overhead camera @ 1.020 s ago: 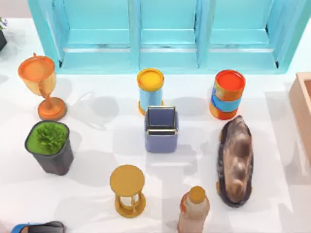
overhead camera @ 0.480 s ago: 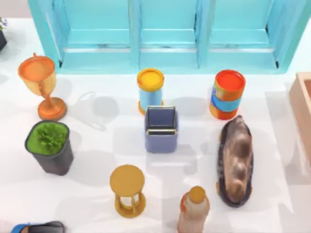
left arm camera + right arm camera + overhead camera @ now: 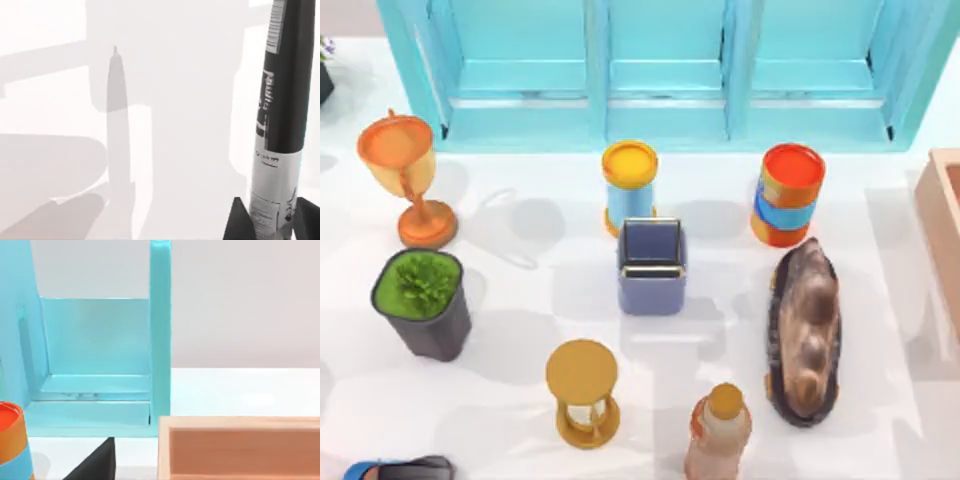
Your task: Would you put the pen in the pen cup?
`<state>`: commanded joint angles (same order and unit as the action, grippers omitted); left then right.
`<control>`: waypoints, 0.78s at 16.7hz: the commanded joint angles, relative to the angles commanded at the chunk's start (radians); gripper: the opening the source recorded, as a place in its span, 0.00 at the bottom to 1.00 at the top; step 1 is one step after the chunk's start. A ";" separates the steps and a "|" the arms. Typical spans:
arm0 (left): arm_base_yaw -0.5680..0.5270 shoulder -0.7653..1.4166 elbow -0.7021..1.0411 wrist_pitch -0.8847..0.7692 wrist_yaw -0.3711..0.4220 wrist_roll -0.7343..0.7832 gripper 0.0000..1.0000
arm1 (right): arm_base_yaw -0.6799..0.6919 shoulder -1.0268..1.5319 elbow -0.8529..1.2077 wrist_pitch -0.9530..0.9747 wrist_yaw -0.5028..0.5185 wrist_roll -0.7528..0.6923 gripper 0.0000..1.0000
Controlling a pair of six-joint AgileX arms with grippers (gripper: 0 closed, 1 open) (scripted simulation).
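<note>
Our left gripper [image 3: 267, 225] stays clamped on the pen [image 3: 277, 120], lifted above the table [image 3: 175, 125] at its near left edge. Nothing has shifted over 1 second. The pen cup [image 3: 651, 265] waits mid-table, well apart; carrying comes next.

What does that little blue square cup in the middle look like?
The pen cup is a small periwinkle-blue square holder with rounded corners, matte like plastic, its inside dark. It stands upright on the white table near the centre, just in front of the yellow-topped cylinder. A pale strip shows across its opening. No tool touches it.
</note>
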<state>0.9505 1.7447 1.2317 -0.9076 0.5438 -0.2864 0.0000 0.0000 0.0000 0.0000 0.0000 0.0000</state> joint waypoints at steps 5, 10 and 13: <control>0.103 -0.166 0.001 -0.192 0.020 0.121 0.00 | 0.000 0.000 0.000 0.000 0.000 0.000 1.00; 0.102 -0.168 0.000 -0.196 0.018 0.127 0.00 | 0.000 0.000 0.000 0.000 0.000 0.000 1.00; 0.057 -0.180 0.018 -0.141 -0.031 0.108 0.00 | 0.000 0.000 0.000 0.000 0.000 0.000 1.00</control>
<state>1.0074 1.5644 1.2495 -1.0489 0.5131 -0.1784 0.0000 0.0000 0.0000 0.0000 0.0000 0.0000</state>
